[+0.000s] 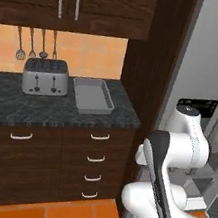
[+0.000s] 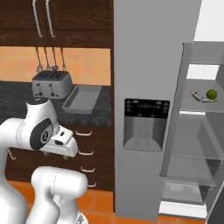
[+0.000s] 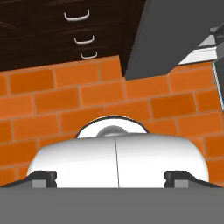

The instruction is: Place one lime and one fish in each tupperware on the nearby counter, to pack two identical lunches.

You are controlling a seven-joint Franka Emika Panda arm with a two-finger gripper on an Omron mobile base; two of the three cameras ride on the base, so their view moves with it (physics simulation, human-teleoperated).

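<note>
A grey tupperware lay on the dark surface just right of the toaster. A lime and fish sat together on the open fridge's shelf. The claw stood wide, empty, over the brick floor.

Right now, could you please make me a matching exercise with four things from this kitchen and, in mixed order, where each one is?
Things:
1. toaster
2. tray
3. lime
4. utensils

Places:
A. on a shelf in the open fridge
B. hanging on the orange wall
C. on the counter, left of the tray
D. on the counter, right of the toaster

Pairs: 1-C, 2-D, 3-A, 4-B
</note>
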